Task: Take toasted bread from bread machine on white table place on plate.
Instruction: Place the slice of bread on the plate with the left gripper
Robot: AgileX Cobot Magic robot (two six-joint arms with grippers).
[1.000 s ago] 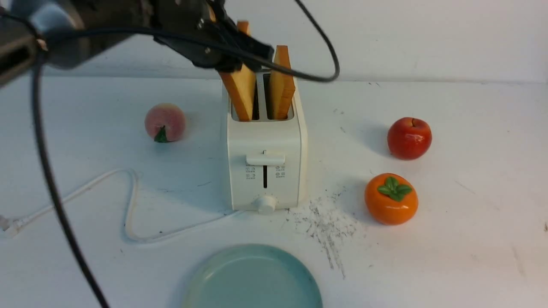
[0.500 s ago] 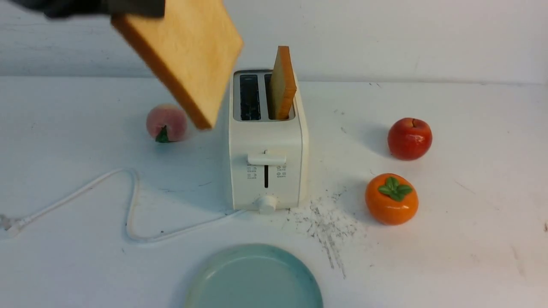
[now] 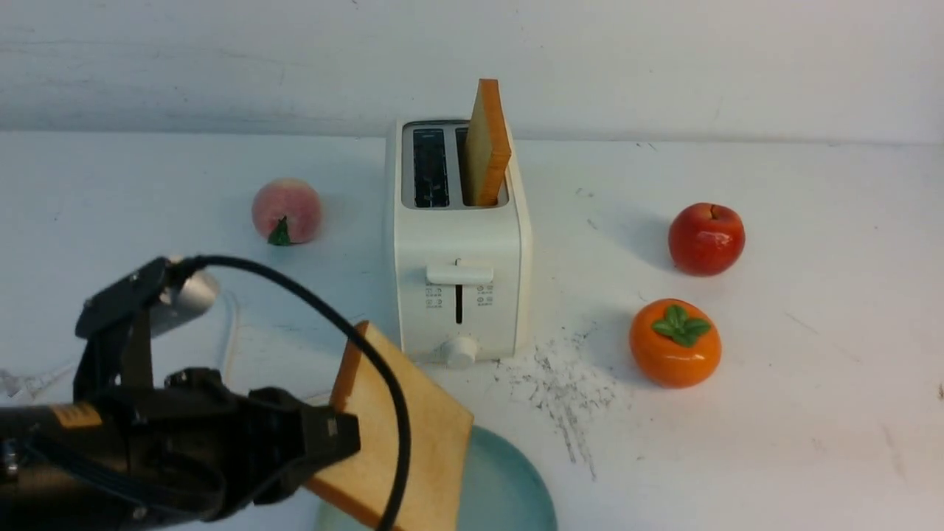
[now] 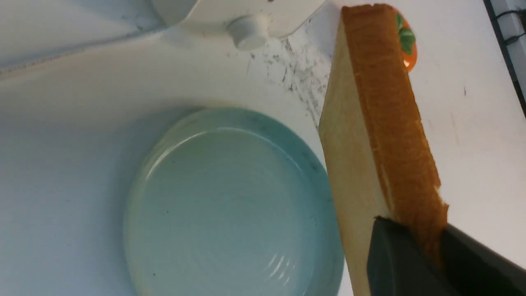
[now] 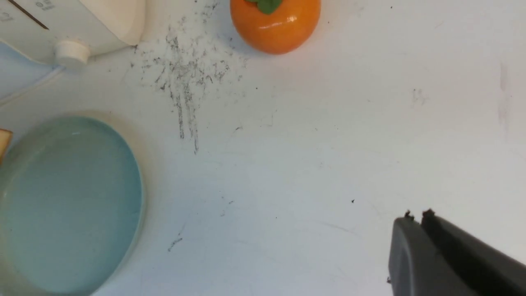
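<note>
Toast (image 3: 413,435), clamped in the left gripper (image 4: 411,242), hangs tilted above the plate (image 3: 509,472). From the toaster (image 3: 461,236), the persimmon (image 3: 675,343) sits at four o'clock, peach (image 3: 286,212) at nine. The right gripper (image 5: 415,224) is closed.

The front view is evenly, coolly lit — bright without harshness — and mostly crisp. Soft shadows lie toward nine o'clock of the apple (image 3: 706,240) and the persimmon (image 3: 675,343), so light seems to come from the three o'clock side. In the left wrist view, the near end of the held toast (image 4: 390,123) is blurred, and pale streaks of glare mark the plate (image 4: 234,205). The persimmon carries a small, sharp highlight in the right wrist view.
</note>
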